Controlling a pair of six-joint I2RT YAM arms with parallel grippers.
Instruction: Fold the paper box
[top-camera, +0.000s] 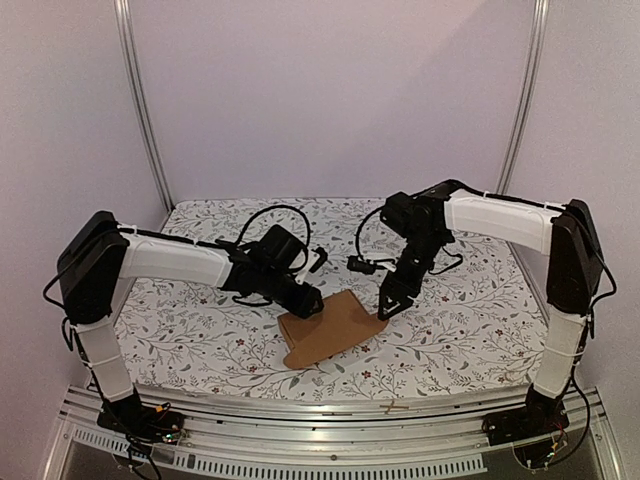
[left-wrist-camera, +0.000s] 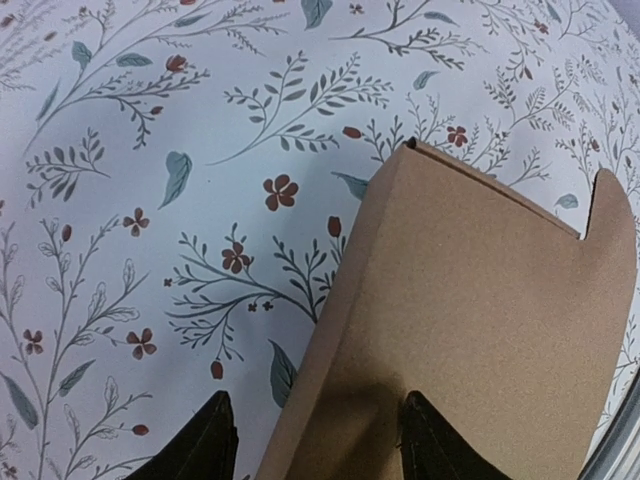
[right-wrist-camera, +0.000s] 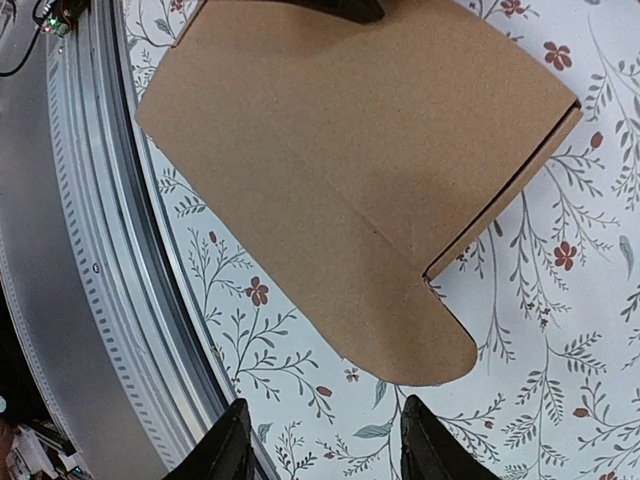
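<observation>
The paper box (top-camera: 330, 325) is plain brown cardboard, partly folded, lying on the floral cloth near the table's front middle. My left gripper (top-camera: 306, 305) hangs open at its left end. In the left wrist view the box (left-wrist-camera: 480, 300) fills the right half; its left fold edge runs between the dark fingertips (left-wrist-camera: 208, 445), and the left gripper (left-wrist-camera: 320, 445) has its right finger over the cardboard. My right gripper (top-camera: 386, 310) stands at the box's right end. In the right wrist view the box (right-wrist-camera: 340, 140) shows a rounded flap (right-wrist-camera: 420, 345) just ahead of the open right gripper (right-wrist-camera: 330, 450), which has only cloth between its fingers.
A ribbed metal rail (top-camera: 330, 420) runs along the table's near edge, close to the box in the right wrist view (right-wrist-camera: 90, 250). A small tan cross-shaped piece (top-camera: 395, 407) lies on that rail. Pale walls and upright metal posts (top-camera: 145, 110) enclose the table.
</observation>
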